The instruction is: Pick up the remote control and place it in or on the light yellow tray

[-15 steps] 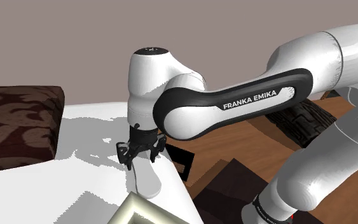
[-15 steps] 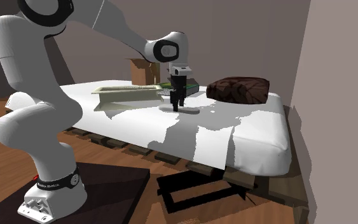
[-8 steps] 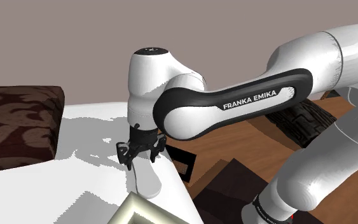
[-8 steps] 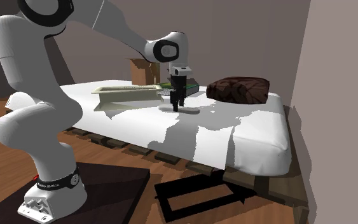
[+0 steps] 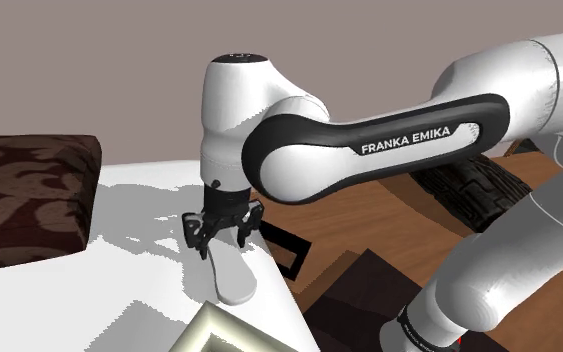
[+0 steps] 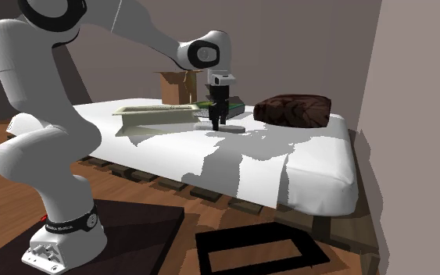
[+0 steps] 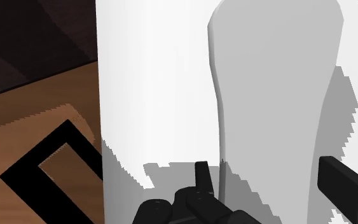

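White robot arm's black pincer (image 5: 226,243) gripping a pale grey, oblong remote control (image 7: 273,83) just above a white bed (image 5: 119,300).
The pincer's fingers are spread, straddling one end of the remote, which is held just off the sheet close to the bed's edge, above a brown wooden floor (image 7: 18,121). A light yellow tray (image 5: 219,335) sits near the remote on the same bed. A dark brown patterned pillow (image 5: 24,195) lies well apart.

Shoulder view: mounted close behind the arm (image 5: 369,160), facing down over the white bed (image 5: 89,300). Second exterior view: set farther back near the stand (image 6: 140,234), facing across the bed. Wrist view: very near, apparently looking straight down. All three share the bed edge below the gripper (image 5: 222,238).
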